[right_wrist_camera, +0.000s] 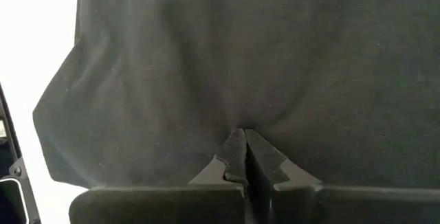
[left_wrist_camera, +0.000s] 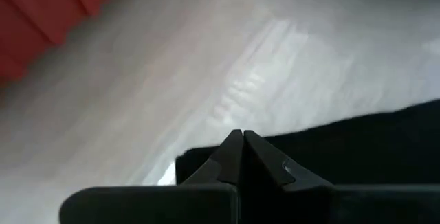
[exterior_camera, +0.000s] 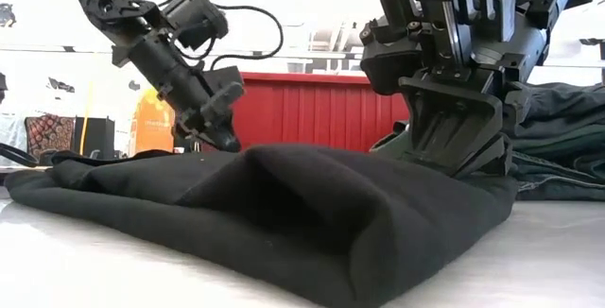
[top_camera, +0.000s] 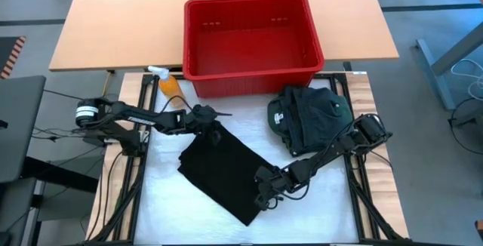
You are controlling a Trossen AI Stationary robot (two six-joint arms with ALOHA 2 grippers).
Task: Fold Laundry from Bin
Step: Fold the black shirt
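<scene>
We see the worktop, covered in white, with a tan table behind it. The bin, large and red, sits at the far middle, straddling the edge between the two surfaces; we see no cloth inside it from above. Laundry is in two lots. A black garment lies flat and folded at the centre of the worktop, running diagonally from far left to near right; in the low view it shows as a thick doubled fold. A dark green pile with a small pale label sits to the right, just near of the bin's right corner.

Right end effector is down at the near right end of the black garment, fingers pressed together; in its wrist view the closed tips pinch a pucker of the black cloth. Left end effector is at the far left end of the same garment, fingers pressed together; its wrist view shows the tips shut at the cloth's edge, and we cannot tell if cloth is caught between them.

An orange spray bottle stands just left of the bin's near left corner.
</scene>
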